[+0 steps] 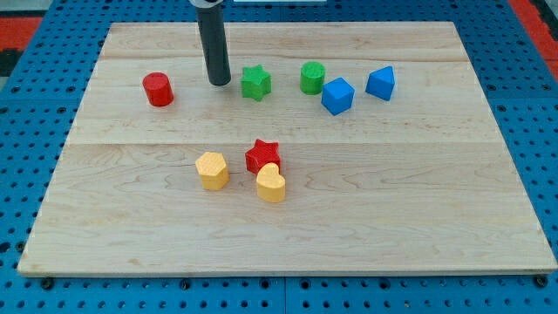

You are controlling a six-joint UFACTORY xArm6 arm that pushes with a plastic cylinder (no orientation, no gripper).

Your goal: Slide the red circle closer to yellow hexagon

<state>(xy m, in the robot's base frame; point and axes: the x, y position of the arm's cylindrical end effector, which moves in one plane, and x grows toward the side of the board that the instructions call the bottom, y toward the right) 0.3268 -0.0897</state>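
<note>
The red circle (158,89) is a short red cylinder at the view's upper left of the wooden board (436,227). The yellow hexagon (212,170) sits lower, near the board's middle, down and right of the red circle. My tip (219,82) is the lower end of the dark rod. It stands to the right of the red circle, with a clear gap, and left of the green star (255,83).
A red star (262,155) and a yellow heart (271,183) sit just right of the yellow hexagon. A green cylinder (312,78) and two blue blocks (337,96) (380,83) lie at the upper right. Blue pegboard surrounds the board.
</note>
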